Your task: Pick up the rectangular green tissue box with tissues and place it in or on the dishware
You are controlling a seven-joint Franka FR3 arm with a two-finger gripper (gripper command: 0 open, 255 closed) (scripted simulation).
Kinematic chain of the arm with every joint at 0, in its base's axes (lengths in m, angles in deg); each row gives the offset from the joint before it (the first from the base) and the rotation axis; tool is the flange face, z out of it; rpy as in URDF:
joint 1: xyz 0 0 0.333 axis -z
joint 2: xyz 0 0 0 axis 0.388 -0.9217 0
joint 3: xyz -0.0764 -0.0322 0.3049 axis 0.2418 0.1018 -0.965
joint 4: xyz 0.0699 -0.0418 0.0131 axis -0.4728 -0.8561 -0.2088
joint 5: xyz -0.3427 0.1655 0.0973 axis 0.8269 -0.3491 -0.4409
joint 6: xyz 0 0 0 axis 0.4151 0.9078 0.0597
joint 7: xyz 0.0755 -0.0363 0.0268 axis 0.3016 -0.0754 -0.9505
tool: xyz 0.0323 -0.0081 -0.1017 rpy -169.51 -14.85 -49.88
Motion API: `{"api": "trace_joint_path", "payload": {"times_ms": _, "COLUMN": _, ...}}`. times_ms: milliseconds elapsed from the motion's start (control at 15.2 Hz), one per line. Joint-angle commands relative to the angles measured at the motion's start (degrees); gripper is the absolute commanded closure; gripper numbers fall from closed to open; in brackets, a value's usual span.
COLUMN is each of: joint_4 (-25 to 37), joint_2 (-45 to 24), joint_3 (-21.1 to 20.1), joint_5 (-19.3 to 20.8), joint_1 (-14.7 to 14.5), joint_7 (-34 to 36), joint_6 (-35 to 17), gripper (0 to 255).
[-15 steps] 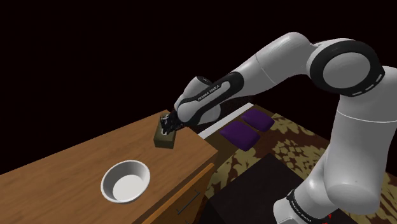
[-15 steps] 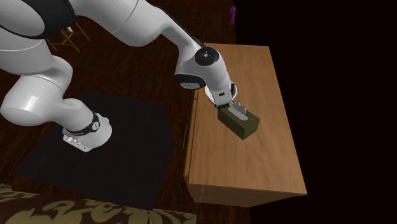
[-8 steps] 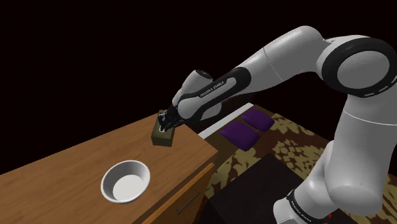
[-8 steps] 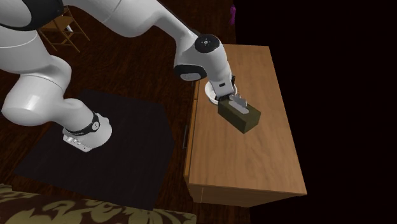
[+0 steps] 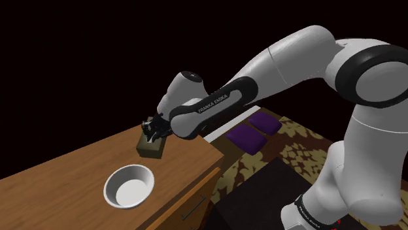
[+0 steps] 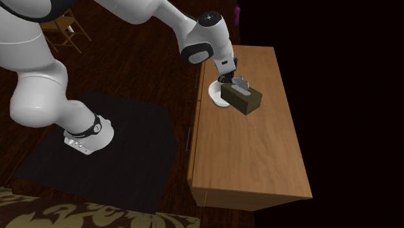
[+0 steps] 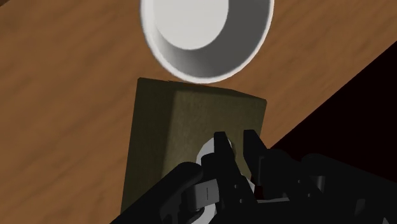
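My fingers (image 7: 224, 149) are pinched close together on the top of the olive-green tissue box (image 7: 184, 127), with a scrap of white tissue showing between them at the box's opening. The box hangs under them, its long side running away from my hand toward the white bowl (image 7: 207, 32), which sits just past its far end on the brown wooden worktop (image 7: 63, 95).

In the shoulder view my fingers (image 5: 154, 128) hold the tissue box (image 5: 150, 149) by its top, a little tilted, over the worktop (image 5: 59, 176) near its edge. The bowl (image 5: 129, 186) stands on the wood toward that view's lower left, near the box but apart from it.

In the second exterior view the tissue box (image 6: 243, 100) under my fingers (image 6: 233, 78) overlaps the rim of the bowl (image 6: 215, 94), over the far part of the worktop (image 6: 252, 155).

Beyond the worktop lie two purple cushions (image 5: 252, 131) beside a brown and cream patterned rug (image 5: 294, 140). Farther off are a dark mat (image 6: 123, 149) under my stand, a dark wood floor (image 6: 142, 71) and a wooden chair (image 6: 65, 32).
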Motion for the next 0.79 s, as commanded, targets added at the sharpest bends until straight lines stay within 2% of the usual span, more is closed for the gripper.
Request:
{"api": "trace_joint_path", "payload": {"times_ms": 0, "joint_4": 1.11, "joint_2": -0.51, "joint_3": 1.06, "joint_5": 2.19, "joint_1": -3.4, "joint_7": 4.58, "joint_6": 0.33, "gripper": 255}}
{"api": "trace_joint_path", "payload": {"times_ms": 594, "joint_4": 13.21, "joint_2": -5.86, "joint_3": 4.54, "joint_5": 9.76, "joint_1": -15.87, "joint_7": 20.82, "joint_6": 6.78, "gripper": 255}}
{"api": "trace_joint_path", "payload": {"times_ms": 726, "joint_4": 12.96, "joint_2": -6.8, "joint_3": 4.54, "joint_5": 9.7, "joint_1": -15.88, "joint_7": 20.79, "joint_6": 5.59, "gripper": 255}}
